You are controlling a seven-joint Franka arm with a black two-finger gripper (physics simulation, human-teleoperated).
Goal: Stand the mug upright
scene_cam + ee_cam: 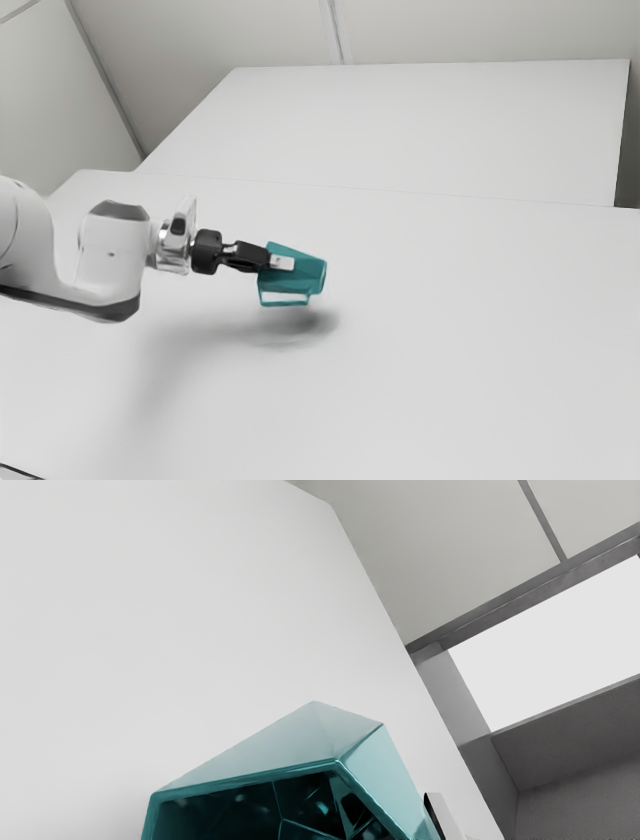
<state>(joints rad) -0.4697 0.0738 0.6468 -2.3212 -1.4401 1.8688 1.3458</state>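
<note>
Because the mug (307, 276) was tilted and hung above the table (460, 350), with its shadow (312, 322) below, release at that angle would probably have dropped it onto its base edge or handle (285, 303) and rolled it over. Second risk noted: handle was on the underside, so lowering without enough rotation could have caught it first and twisted the mug in the grip. Smooth, angled walls might also have allowed slip. Gripper (284, 263) judged closed on the mug, since it was off the table; jaws not fully together, exact gap undetermined. One finger (443, 812) lay along the outer wall. Specimen: teal, glossy, faceted, with angular rim, dark interior and squared handle; mouth toward the hand, base farther away and lower.
</note>
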